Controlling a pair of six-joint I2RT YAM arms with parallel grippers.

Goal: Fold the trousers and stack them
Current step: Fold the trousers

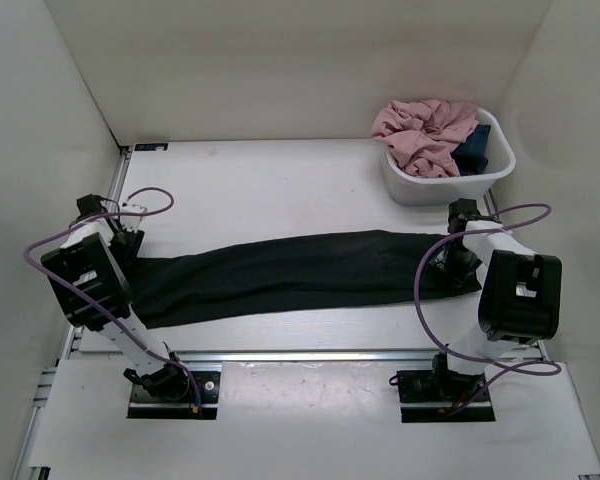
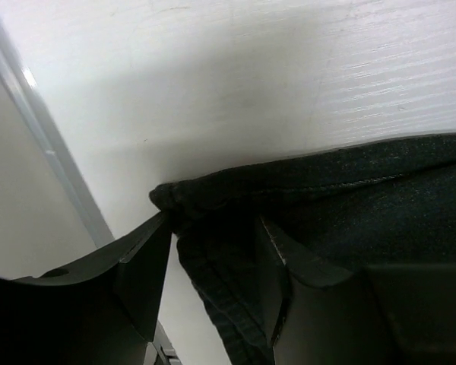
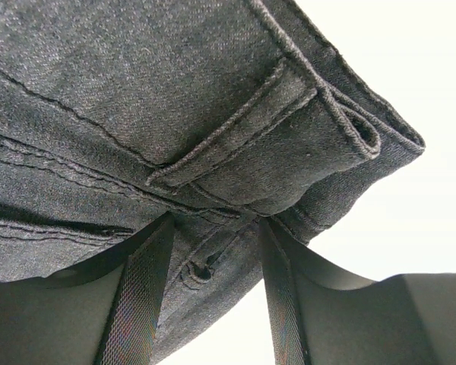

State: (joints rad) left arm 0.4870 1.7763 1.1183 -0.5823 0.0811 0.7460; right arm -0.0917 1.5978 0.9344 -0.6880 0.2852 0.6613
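Note:
The black trousers [image 1: 300,270] lie stretched left to right across the table, folded lengthwise into one long band. My left gripper [image 1: 130,250] is at their left end, part open over the bunched leg hems [image 2: 365,190], which sit between its fingers [image 2: 213,236]. My right gripper [image 1: 462,265] is at their right end, part open over the waistband [image 3: 137,76]. A belt loop and a buttonhole show between its fingers [image 3: 213,228], and the waistband corner lies on the table.
A white basket [image 1: 430,188] stands at the back right, holding a pink garment [image 1: 425,130] and a dark blue garment [image 1: 472,148]. White walls enclose the table on the left, back and right. A metal rail [image 1: 310,353] runs along the near edge.

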